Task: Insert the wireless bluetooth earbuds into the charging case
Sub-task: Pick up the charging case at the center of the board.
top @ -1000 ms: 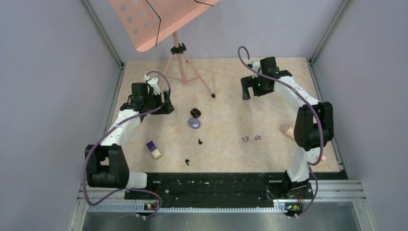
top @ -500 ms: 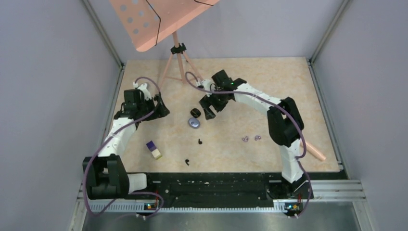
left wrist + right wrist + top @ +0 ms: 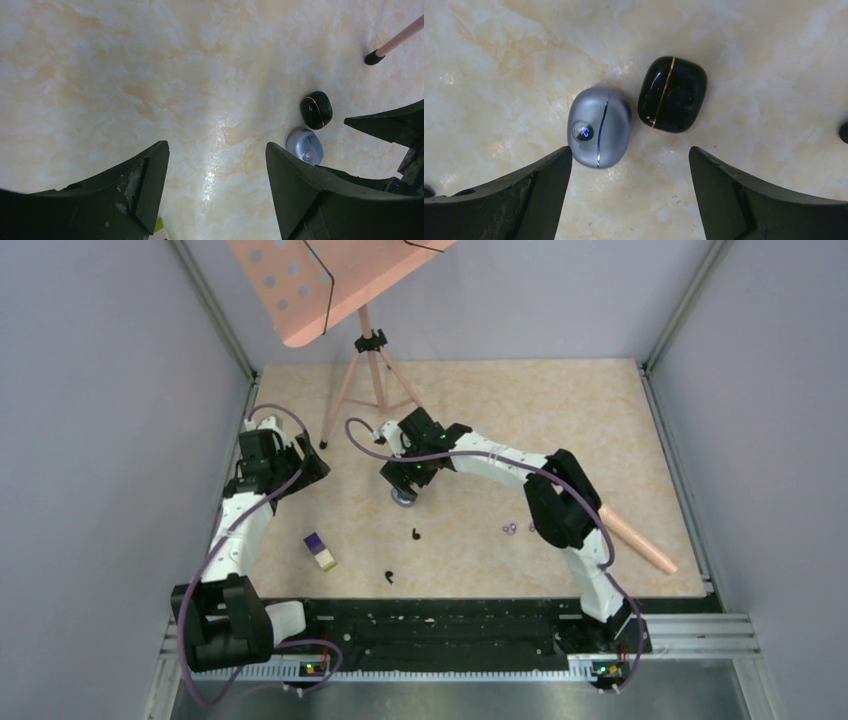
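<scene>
Two shut charging cases lie side by side mid-table: a silver one (image 3: pixel 599 127) with a small lit display and a black one (image 3: pixel 672 94) with a gold seam. My right gripper (image 3: pixel 630 152) hovers open just above and short of them, nothing between its fingers; in the top view it (image 3: pixel 408 478) covers the black case, and only the silver case's edge (image 3: pixel 403 499) shows. Two black earbuds (image 3: pixel 416 534) (image 3: pixel 389 577) lie nearer the bases. A purple earbud (image 3: pixel 509 529) lies beside the right forearm. My left gripper (image 3: pixel 310 462) stands open and empty, left of the cases (image 3: pixel 304 146).
A purple-and-cream block (image 3: pixel 320 551) lies front left. A pink music stand's tripod (image 3: pixel 370 370) stands at the back, one foot (image 3: pixel 372 57) near the cases. A pink stick (image 3: pixel 640 542) lies at the right. Grey walls close in the table.
The right arm has swung from the far right across to the centre and now hangs over the two cases. The left gripper has drawn back toward the left wall.
</scene>
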Robot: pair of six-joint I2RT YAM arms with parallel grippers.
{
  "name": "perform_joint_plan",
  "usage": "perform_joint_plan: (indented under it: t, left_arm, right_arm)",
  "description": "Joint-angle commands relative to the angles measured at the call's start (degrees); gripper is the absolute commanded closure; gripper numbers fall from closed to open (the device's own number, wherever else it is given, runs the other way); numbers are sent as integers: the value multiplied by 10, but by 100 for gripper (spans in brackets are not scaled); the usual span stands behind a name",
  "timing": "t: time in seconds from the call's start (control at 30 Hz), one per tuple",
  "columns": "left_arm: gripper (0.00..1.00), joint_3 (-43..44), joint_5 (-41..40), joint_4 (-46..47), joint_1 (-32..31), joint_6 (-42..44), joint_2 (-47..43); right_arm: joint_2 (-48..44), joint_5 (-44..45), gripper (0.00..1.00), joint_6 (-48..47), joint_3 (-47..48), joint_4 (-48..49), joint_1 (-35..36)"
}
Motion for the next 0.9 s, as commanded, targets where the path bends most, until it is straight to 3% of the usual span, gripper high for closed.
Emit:
perform_joint_plan:
  t: [0.0, 0.5, 0.7, 0.87]
  left_arm:
    - [24, -4, -16, 10, 5, -14, -10]
    - [26, 6, -7, 15, 5, -25, 17]
    - [26, 5, -5, 18, 6, -27, 23]
    - [27, 10, 1, 16, 5, -26, 30]
  right_arm:
    - [26, 65, 15, 34, 47, 30, 17]
    - [32, 33, 20, 37, 46, 23, 25]
    - [12, -36, 17, -20, 40, 22, 25]
    - [19, -53, 21, -65, 39, 11, 28]
